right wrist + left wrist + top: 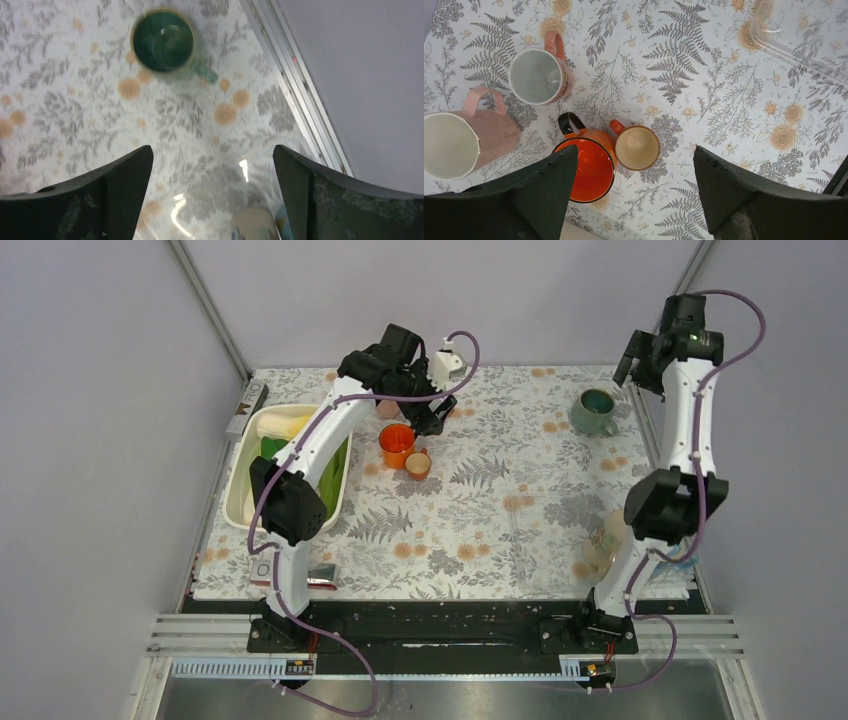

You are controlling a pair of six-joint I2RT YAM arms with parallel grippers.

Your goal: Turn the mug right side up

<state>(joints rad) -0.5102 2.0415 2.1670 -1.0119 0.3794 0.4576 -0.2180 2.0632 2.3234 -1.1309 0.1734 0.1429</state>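
Observation:
A green mug [596,412] stands mouth up at the far right of the floral mat; in the right wrist view it [162,40] shows its dark inside, handle pointing right. My right gripper [629,368] [212,150] is open and empty, raised above it. My left gripper [436,418] [635,148] is open and empty above a group of mugs: an orange mug [586,167], a small tan cup [637,147], a pink mug [539,75] and a larger pink mug [459,142]. All show open mouths. I cannot tell whether the larger pink one is tilted.
A white tub [243,475] with yellow and green items stands at the left. A clear plastic container [612,540] [250,210] lies at the right front beside the right arm; its corner also shows in the left wrist view [794,47]. The metal frame rail [300,100] runs along the right edge.

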